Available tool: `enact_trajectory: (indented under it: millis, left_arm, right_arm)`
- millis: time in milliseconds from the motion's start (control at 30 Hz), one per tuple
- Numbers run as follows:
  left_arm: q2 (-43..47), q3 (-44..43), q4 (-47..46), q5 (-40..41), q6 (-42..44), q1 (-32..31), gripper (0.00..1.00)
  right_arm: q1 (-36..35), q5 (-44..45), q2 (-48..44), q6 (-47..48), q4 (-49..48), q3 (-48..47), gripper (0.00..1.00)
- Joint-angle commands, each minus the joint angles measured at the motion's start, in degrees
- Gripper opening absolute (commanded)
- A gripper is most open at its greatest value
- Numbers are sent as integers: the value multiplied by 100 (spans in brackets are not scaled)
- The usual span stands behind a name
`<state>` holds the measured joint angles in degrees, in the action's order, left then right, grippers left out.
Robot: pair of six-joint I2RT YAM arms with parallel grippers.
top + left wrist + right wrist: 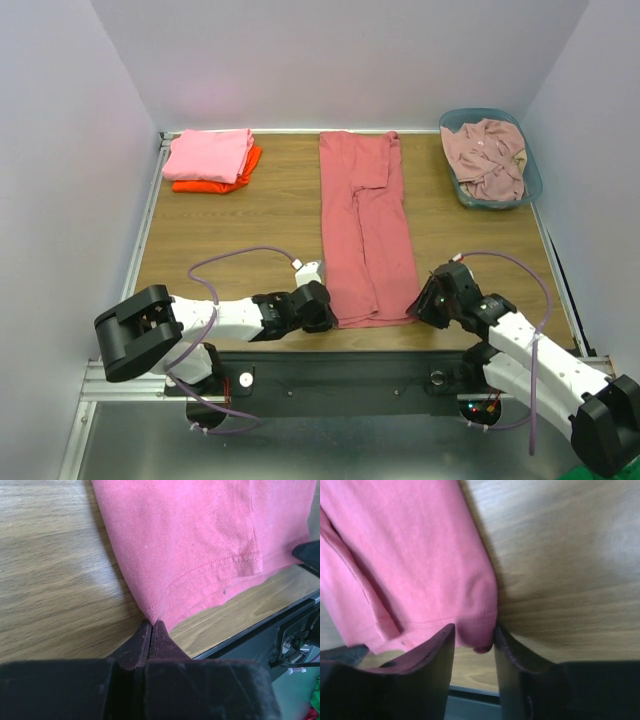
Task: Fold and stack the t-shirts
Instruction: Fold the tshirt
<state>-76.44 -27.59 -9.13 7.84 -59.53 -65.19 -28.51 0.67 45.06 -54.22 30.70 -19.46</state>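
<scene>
The coral-red t-shirt [365,225] lies on the table as a long narrow strip from the back edge to near the front edge. My left gripper [320,310] is at its near left corner; in the left wrist view the jaws [152,624] are shut on that corner of the shirt [200,540]. My right gripper [424,300] is at the near right corner; in the right wrist view the jaws [474,632] stand open with the shirt's corner [410,555] bulging between them. A folded bright pink t-shirt [208,153] lies on a folded orange one [210,185] at the back left.
A blue-grey plastic basket [533,178] at the back right holds the crumpled pale dusty-pink t-shirt [487,152]. The wooden table [230,235] has a metal rail along its left side and a black bar at the front edge [330,375]. White walls close in three sides.
</scene>
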Motion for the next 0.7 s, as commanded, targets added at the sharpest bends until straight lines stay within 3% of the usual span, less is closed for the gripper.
enact_trajectory:
  millis: [0,67,167,500,667]
  left_arm:
    - [77,0,51,130,-76,-55,0]
    - [129,17,34,139,-120,-73,0]
    - [243,70,34,139,-199,-91,0]
    - [859,44,235,-54,-252,-460,0]
    - [772,-639,900,419,64,-311,0]
  right_arm:
    - [21,-234,-102,-159,121,197,33]
    - [21,-102,-111,-151,147,171,14]
    - [12,144,-356,-36,208,-30,0]
    - [4,197,-1851,-449,1579,-461,0]
    - [12,556,-1562,-221,1291,-751,0]
